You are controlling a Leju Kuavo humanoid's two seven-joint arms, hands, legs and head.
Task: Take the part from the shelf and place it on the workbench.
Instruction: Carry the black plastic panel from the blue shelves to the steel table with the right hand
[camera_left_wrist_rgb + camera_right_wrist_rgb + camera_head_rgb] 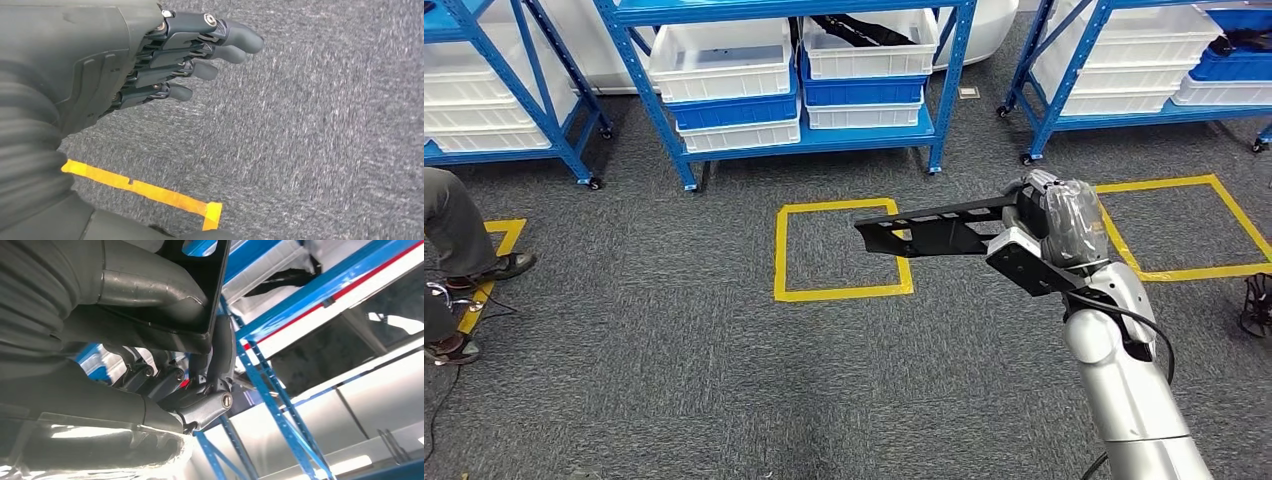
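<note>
Grey carpet (674,380) covered the floor, marked with yellow tape squares (839,250), and along the far side stood blue shelving racks (804,140) loaded with white bins (721,60) and blue bins (862,92). At the far left edge a person's legs and shoes (464,260) were in view. The right hand (1049,225) was clamped on the part (934,228), a long flat black bracket with cut-outs, which stuck out leftward from the hand and hung in the air above the right edge of the middle tape square, well clear of the racks. In the right wrist view the thumb and dark fingers (215,360) pressed against the part's flat black edge (200,300), with blue rack beams behind. The left hand (165,55) hung over bare carpet beside a yellow tape strip (145,190), its fingers apart and holding nothing. By my judgement the pick from the shelf was done and the carry was in hand. No workbench was visible, so the next move probably called for turning or walking toward it while holding the long part level and keeping the grip firm, since its free end could swing or snag.
</note>
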